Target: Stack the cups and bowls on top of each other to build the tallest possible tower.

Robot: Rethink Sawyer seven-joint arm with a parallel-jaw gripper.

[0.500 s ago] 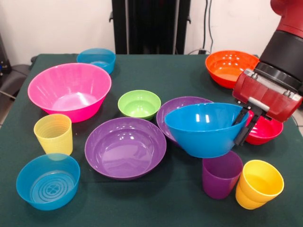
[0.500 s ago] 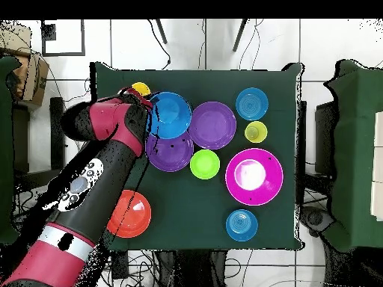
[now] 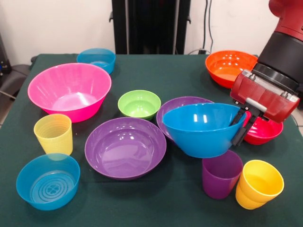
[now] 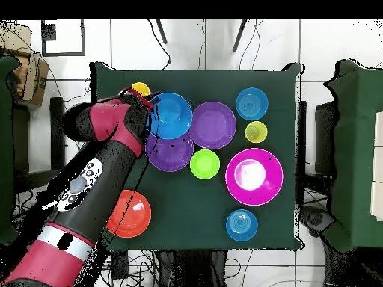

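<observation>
My gripper (image 3: 241,126) is shut on the right rim of the blue bowl (image 3: 202,128) and holds it in the air, a little tilted, over a wide purple bowl (image 3: 176,105) and above the purple cup (image 3: 221,173). The blue bowl also shows in the overhead view (image 4: 170,114). A glossy yellow-orange cup (image 3: 258,183) stands right of the purple cup. The red bowl (image 3: 265,132) sits behind my gripper. A second wide purple bowl (image 3: 125,147), the green bowl (image 3: 138,103), the large pink bowl (image 3: 69,91) and the ribbed yellow cup (image 3: 53,134) lie to the left.
The orange bowl (image 3: 229,67) sits at the far right near the arm. One translucent blue bowl (image 3: 48,180) is at the near left corner, another (image 3: 96,59) at the far left edge. The table has a dark green cloth (image 3: 156,75).
The blue bowl has shifted slightly left and levelled a little in my grip. The other things have not moved.
</observation>
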